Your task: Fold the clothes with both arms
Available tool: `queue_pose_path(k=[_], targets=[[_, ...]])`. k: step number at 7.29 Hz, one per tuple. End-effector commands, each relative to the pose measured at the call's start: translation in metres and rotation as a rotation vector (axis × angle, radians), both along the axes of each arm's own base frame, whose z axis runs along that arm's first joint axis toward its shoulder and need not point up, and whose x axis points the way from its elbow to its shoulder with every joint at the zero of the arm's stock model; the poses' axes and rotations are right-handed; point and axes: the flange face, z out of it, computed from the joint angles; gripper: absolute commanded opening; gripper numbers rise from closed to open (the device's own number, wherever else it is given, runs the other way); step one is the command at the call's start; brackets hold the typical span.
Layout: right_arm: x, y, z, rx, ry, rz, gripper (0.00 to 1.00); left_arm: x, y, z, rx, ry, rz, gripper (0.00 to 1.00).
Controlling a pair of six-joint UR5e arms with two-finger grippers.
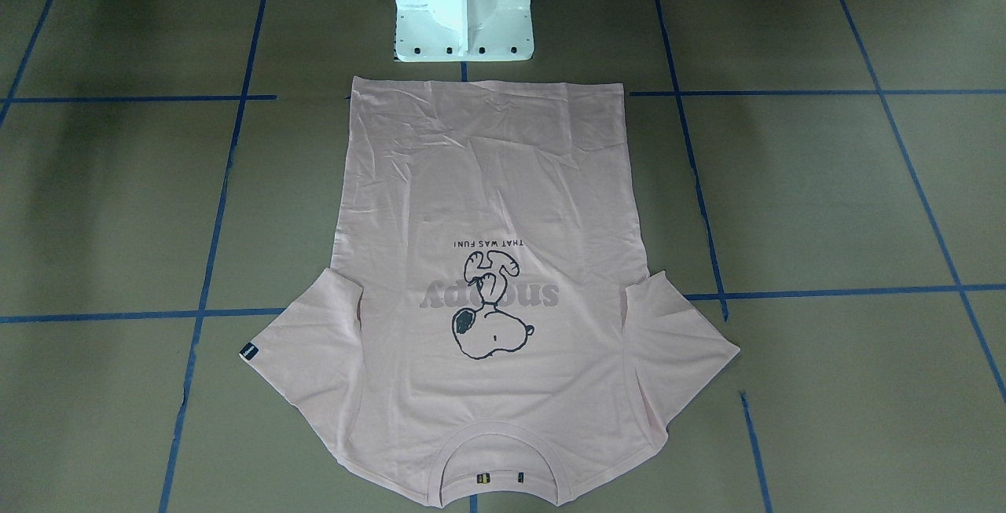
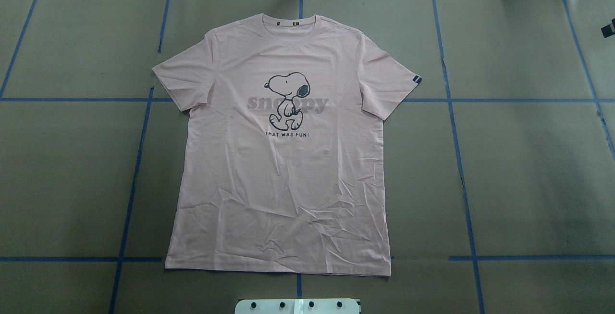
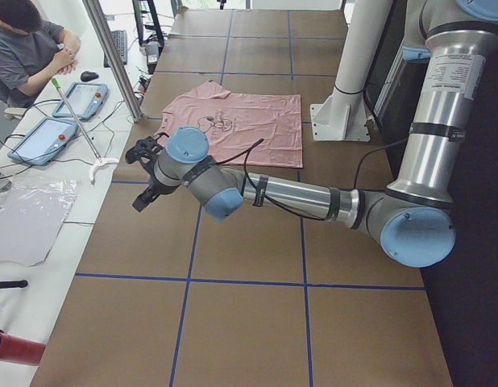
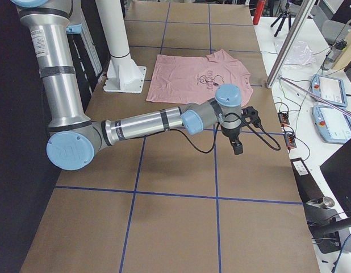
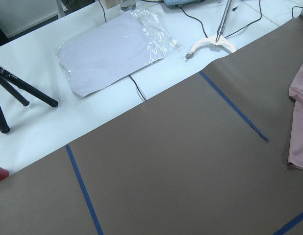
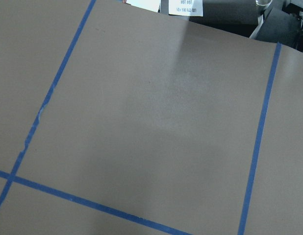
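Pale pink T-shirt lies flat, print up, at centre of the overhead frame on the brown table. Left gripper and right gripper hover apart from it; both claws are spread wide.

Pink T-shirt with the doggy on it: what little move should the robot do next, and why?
Probably swing both arms in toward the pale pink short-sleeved T-shirt. It lies flat and spread out, print up, with nothing touching it. The left grey metal arm and the right grey metal arm hang over bare table off to its sides, so neither looks close enough to grip it yet.
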Motion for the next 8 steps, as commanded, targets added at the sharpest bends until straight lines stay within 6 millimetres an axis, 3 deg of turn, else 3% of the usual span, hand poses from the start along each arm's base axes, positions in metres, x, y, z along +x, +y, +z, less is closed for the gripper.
queue_pose_path(k=[1,3,4,5,7,8], targets=[[-0.016,-0.031,-0.04,-0.025,-0.048,0.063,1.0,0.018,-0.016,-0.015,0.031,0.004,0.027,1.0],[-0.075,-0.063,-0.095,-0.13,-0.133,0.146,1.0,0.036,-0.016,-0.025,0.095,0.012,0.056,1.0],[-0.105,-0.07,-0.118,-0.148,-0.137,0.183,1.0,0.05,-0.014,-0.019,0.062,0.05,0.046,1.0],[-0.144,-0.07,-0.134,-0.16,-0.148,0.237,0.99,0.088,-0.012,-0.018,-0.016,0.103,0.067,1.0],[-0.241,-0.055,-0.131,-0.153,-0.193,0.345,0.88,0.121,-0.008,-0.026,-0.089,0.17,0.067,1.0],[-0.285,-0.042,-0.127,-0.142,-0.168,0.382,0.77,0.124,-0.007,-0.027,-0.091,0.174,0.07,1.0]])
